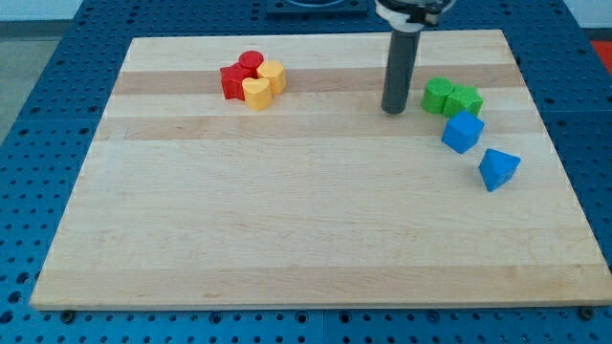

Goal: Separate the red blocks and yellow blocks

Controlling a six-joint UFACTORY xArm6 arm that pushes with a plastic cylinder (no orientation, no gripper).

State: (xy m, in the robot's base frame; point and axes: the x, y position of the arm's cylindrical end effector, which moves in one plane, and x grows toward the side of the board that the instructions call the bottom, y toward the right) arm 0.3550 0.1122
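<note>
Red/yellow cluster sits at the desk's upper left, all four touching: red star-ish block on the view's left, red cylinder at the view's top, yellow hexagon-ish block on the view's right, yellow heart-ish block at the view's bottom. Nothing separated yet, so I judge the step in hand to be the approach. My tip is well apart from that cluster, off to the view's right, standing just left of the two green blocks and not touching them as far as I can tell. No fingers on this rig, just the rod, so nothing is clenched or released. Next move, as I read it: bring the tip across to the cluster and enter the seam between reds and yellows, or come at the yellows from the view's left side and shove them right; the gap is tight, so a bad angle likely drags both colours together. Two blue blocks lie below the greens, out of the way. Rod's upper mount is cut off at the view's top. Exact shapes of the clustered blocks are hard to make out; the greens overlap, so their outlines are unclear too.
</note>
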